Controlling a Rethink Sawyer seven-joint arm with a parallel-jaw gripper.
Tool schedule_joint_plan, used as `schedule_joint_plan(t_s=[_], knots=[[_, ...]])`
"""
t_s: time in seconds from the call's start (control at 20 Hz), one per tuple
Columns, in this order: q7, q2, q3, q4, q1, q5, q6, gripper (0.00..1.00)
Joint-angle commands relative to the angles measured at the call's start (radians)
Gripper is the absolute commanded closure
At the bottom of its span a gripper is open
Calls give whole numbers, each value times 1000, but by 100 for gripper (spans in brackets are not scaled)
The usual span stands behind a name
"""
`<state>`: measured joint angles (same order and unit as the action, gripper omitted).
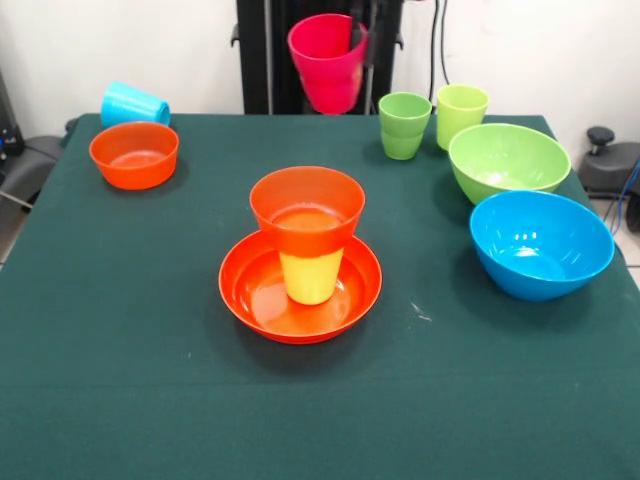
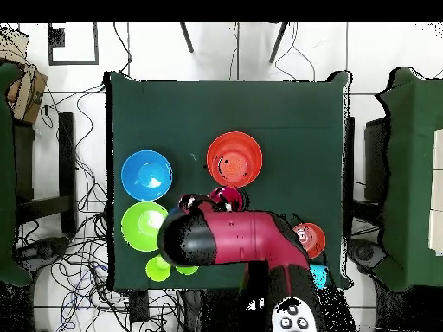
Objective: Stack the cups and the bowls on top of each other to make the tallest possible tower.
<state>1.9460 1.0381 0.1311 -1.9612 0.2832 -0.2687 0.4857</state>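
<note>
A half-built tower (image 1: 302,255) stands mid-table in the front view: a wide orange bowl (image 1: 300,287) as base, an upright yellow cup (image 1: 310,274) in it, and a small orange bowl (image 1: 306,210) seated on the cup. From overhead the same stack reads only as one orange disc, its levels hidden.

The front view shows a pink cup (image 1: 327,62) raised well above the green table (image 1: 120,330) at the far edge, tilted, with a dark gripper (image 1: 358,45) finger clamped over its rim, one side inside and one outside. Overhead, the red and black arm (image 2: 238,240) covers most of that grasp, leaving only a glimpse of pink beside the wrist.

Elsewhere in the front view, a second small orange bowl (image 1: 134,154) sits at far left with a sky blue cup (image 1: 133,104) lying on its side just behind it. At right, two light green cups (image 1: 405,125) stand upright near a lime green bowl (image 1: 508,161), with a blue bowl (image 1: 540,243) just in front of it
</note>
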Motion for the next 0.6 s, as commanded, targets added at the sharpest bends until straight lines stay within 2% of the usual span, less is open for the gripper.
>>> schedule_joint_plan(t_s=[0.05,0.3,0.6], knots=[[91,-65,51,136,-10,54,59,100],[18,-75,69,109,62,85,59,100],[-35,23,69,-55,151,101,21,100]])
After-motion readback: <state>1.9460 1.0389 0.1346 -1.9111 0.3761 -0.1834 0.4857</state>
